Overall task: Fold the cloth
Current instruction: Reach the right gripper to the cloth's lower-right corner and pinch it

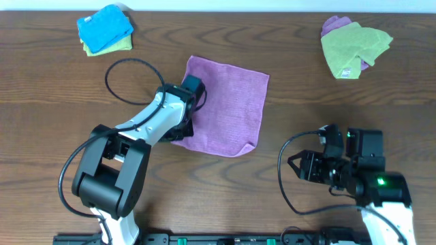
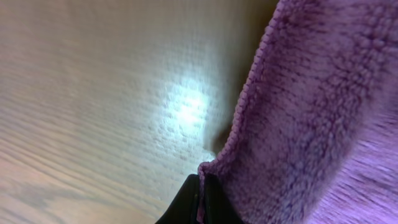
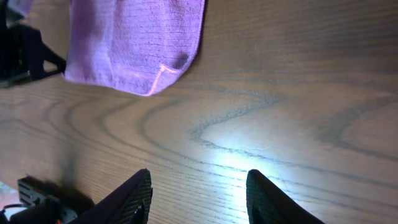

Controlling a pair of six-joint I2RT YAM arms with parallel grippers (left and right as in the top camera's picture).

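On the bench (image 1: 306, 95) the cloth (image 1: 228, 102) lies spread, left edge pinched in the left gripper (image 2: 200, 199); the right gripper (image 3: 199, 186) hangs part-open, empty. That edge should lift clear, then cross squarely.

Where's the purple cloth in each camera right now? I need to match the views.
Overhead: cloth at centre of the picture.
Left wrist: cloth fills the right side, edge pinched by left gripper at bottom.
Right wrist: cloth at top left, clear of the open right gripper.
Shared landmark: the wooden table under it.
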